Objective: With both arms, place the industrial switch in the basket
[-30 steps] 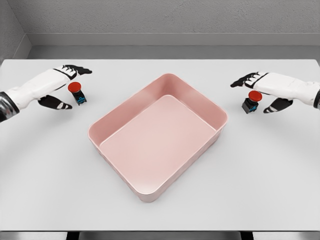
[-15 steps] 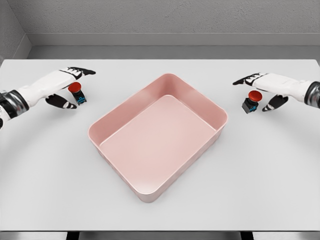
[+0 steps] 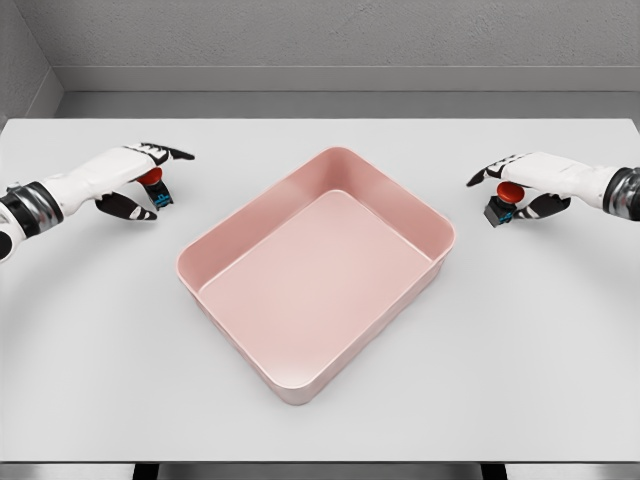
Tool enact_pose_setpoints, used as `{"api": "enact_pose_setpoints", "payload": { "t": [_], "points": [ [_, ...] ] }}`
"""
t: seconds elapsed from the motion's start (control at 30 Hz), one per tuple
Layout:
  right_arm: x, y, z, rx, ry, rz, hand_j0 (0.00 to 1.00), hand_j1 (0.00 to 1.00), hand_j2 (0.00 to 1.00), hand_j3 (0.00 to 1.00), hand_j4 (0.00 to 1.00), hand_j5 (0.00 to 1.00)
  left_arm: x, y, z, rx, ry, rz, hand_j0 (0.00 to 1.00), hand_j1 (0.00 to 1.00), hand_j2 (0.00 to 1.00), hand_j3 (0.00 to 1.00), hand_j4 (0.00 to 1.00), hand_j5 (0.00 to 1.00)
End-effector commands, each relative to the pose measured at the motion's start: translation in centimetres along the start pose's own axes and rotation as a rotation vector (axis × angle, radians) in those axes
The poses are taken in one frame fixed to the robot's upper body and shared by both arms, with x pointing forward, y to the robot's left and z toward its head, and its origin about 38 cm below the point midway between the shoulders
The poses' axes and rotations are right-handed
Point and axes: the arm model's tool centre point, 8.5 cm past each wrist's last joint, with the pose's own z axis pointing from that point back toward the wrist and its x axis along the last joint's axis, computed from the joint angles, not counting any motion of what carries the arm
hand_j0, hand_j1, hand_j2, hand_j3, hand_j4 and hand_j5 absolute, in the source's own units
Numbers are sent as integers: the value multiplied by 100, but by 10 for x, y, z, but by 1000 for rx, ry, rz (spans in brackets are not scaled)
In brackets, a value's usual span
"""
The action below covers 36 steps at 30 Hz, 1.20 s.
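Note:
A pink rectangular basket lies tilted in the middle of the white table. Two industrial switches with red mushroom buttons on dark bodies stand on the table, one on each side. The left switch sits between the thumb and fingers of my left hand, whose fingers arch over its red cap. The right switch sits under my right hand, fingers above it and thumb behind. Both hands are spread around the switches; I see no closed grasp on either.
The white table runs nearly to both side edges of the view. A grey wall stands behind its far edge.
Both hands have dropped lower and closed in around their switches. The fingers now lie nearer the red caps. Neither the switches nor the basket have moved.

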Motion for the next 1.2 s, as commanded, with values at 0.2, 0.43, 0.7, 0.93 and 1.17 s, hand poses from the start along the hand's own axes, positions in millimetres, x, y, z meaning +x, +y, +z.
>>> {"api": "enact_pose_setpoints", "payload": {
  "t": [0.2,0.43,0.7,0.93,1.17],
  "points": [
    [1,-2,1,-4,-2,-1,68,68,68,68,68,68,-9,7,3,-2,28,9,82,82,82,82,82,82],
    [4,-5,1,14,-11,7,63,63,63,63,63,63,-9,6,3,-12,27,9,78,78,78,78,78,78],
    [3,-8,4,12,-9,13,57,57,57,57,57,57,-13,9,4,-8,41,13,78,78,78,78,78,78],
    [2,-8,4,13,-7,15,48,48,48,48,48,48,-16,7,6,-23,49,18,61,61,61,61,61,61],
    [0,-13,7,-4,-1,14,42,42,42,42,42,42,-16,6,6,-46,47,21,50,50,50,50,50,50]
  ]
}}
